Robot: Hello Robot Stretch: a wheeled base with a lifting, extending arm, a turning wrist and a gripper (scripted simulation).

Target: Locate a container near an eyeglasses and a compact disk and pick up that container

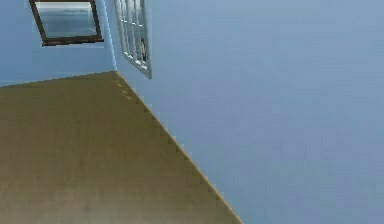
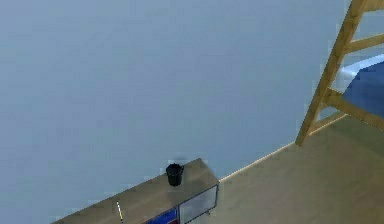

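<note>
A small dark cup-shaped container (image 2: 175,175) stands on top of a low wooden cabinet (image 2: 150,198) against the pale blue wall in the arm side view. A thin light upright stick (image 2: 118,212) rises from the cabinet top to the left of the container.
The forward view has brown floor (image 1: 80,150), a blue wall (image 1: 270,100) running along its right, a white-framed window (image 1: 133,35) and a dark-framed picture (image 1: 67,20). A wooden ladder frame (image 2: 345,70) with a blue mattress (image 2: 365,85) stands at the arm side view's right.
</note>
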